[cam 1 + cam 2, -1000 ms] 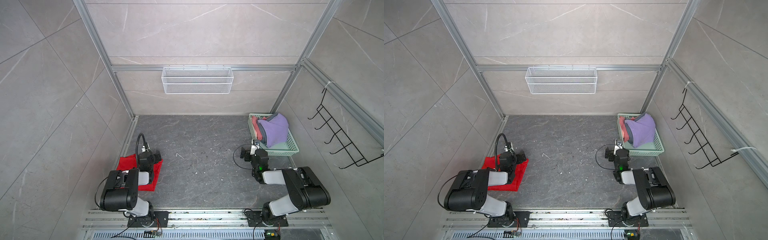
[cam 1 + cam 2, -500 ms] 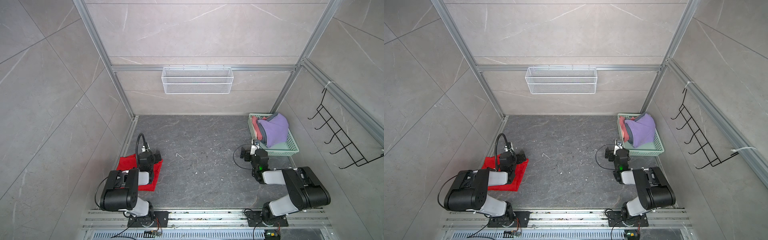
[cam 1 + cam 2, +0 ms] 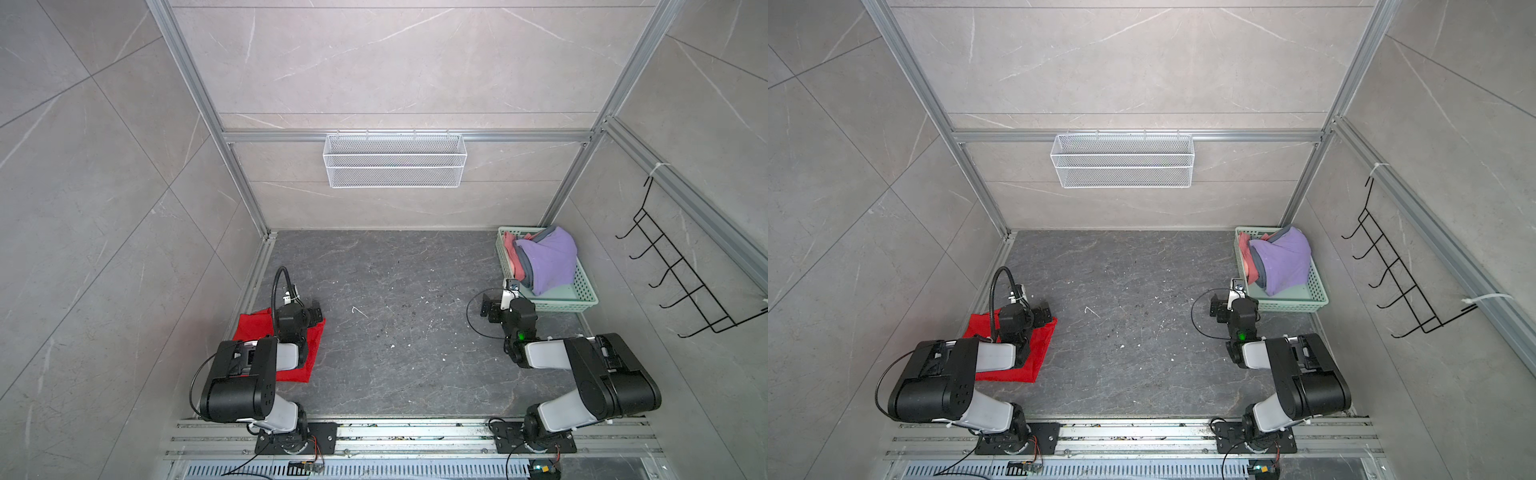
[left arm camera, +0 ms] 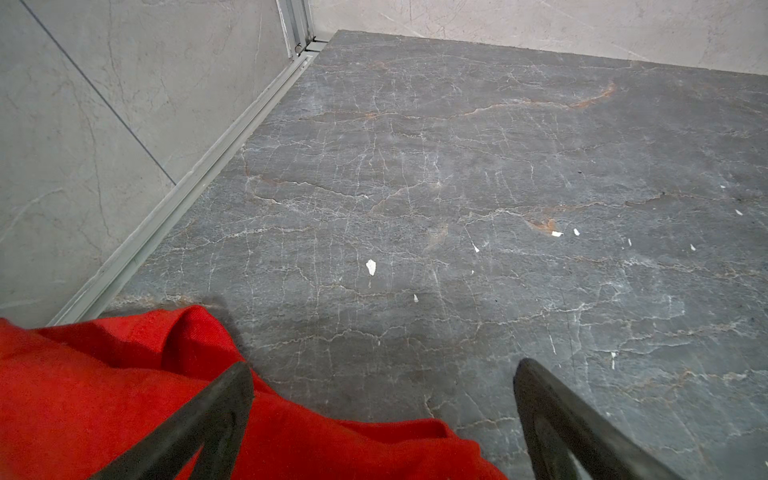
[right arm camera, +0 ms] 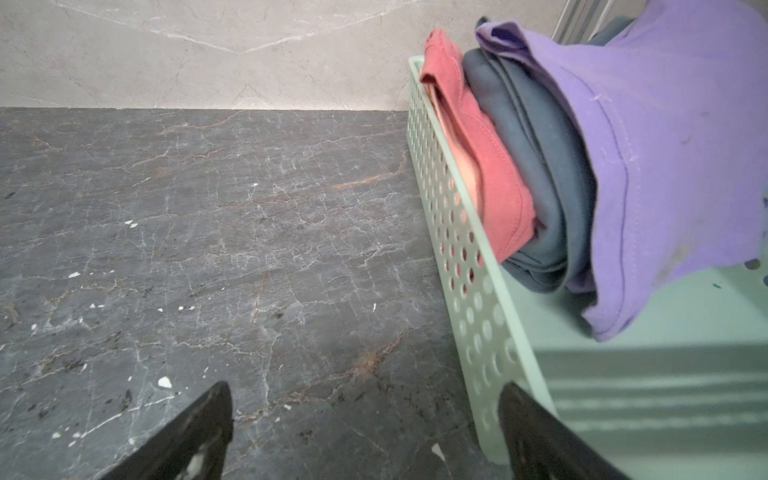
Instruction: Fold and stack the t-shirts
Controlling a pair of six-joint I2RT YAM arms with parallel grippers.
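A red t-shirt lies crumpled on the dark floor at the near left, partly under the left arm. My left gripper hovers open over its far edge; one finger stands above the red cloth, the other above bare floor. In the mint-green basket at the far right lie a lilac t-shirt, a slate-blue one and a salmon-pink one. My right gripper is open and empty beside the basket's near corner.
A white wire basket hangs on the back wall. A black hook rack is fixed to the right wall. Tiled walls close in the floor on three sides, and an aluminium rail carries both arm bases along the front edge.
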